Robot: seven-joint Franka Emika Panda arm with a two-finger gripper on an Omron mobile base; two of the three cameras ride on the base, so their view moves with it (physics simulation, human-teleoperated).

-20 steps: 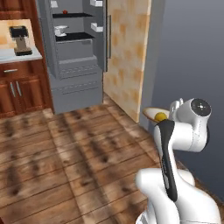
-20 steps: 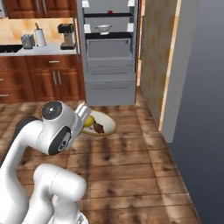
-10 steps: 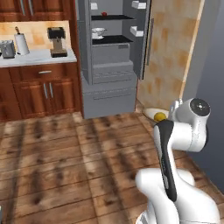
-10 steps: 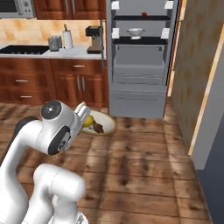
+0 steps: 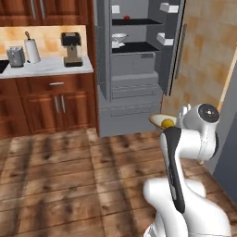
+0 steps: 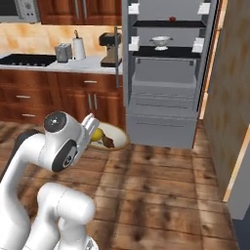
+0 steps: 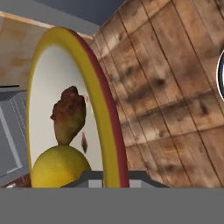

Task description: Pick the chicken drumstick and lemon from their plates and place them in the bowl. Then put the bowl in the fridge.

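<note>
The bowl hangs above the wood floor at the end of the arm, with the lemon and the chicken drumstick lying inside it, touching each other. In the hand view the bowl's rim runs down between the fingers of the gripper, so the claw is clenched on the bowl's edge; the lemon sits at 7 o'clock, the drumstick just above it.

The fridge stands open at 12 o'clock in the left base view, beyond the bowl. On its black shelves sit a metal colander and, one shelf up, a small red fruit. Grey drawers fill its lower part.

At 10 o'clock a counter carries a coffee machine, a paper towel roll and a toaster.
</note>
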